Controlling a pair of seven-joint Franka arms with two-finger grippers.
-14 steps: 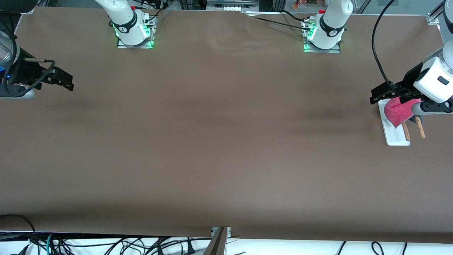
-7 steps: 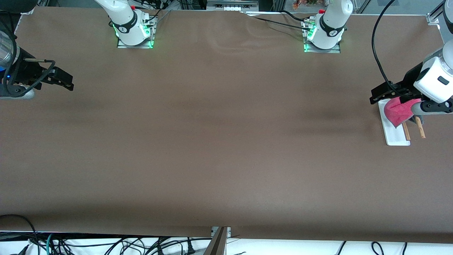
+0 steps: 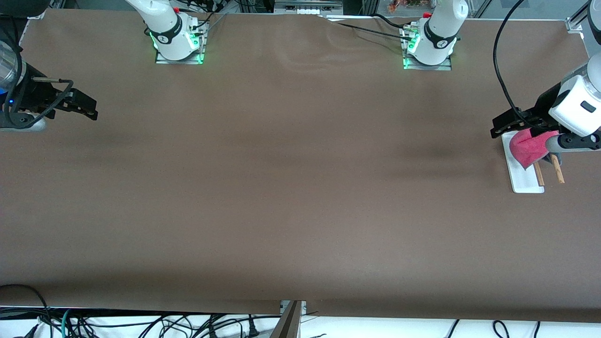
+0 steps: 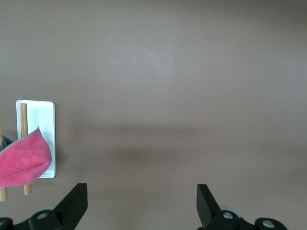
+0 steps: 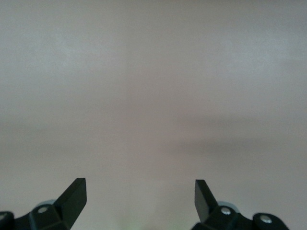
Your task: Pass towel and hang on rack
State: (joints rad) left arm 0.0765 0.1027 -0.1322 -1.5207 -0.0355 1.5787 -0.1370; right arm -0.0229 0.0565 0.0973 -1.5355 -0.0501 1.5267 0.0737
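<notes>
Towel (image 3: 530, 146) drapes over the rack (image 3: 525, 180) rods, so the hanging looks done; left claw (image 4: 142, 207) hangs released beside the rack, right claw (image 5: 140, 201) waits released, well apart from it

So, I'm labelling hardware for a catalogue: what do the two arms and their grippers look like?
Both are white jointed arms on metal base plates lit green, with black bands and red buttons. The left gripper and the right gripper are black, with two flat wedge-shaped fingers each; black cables trail alongside.
</notes>
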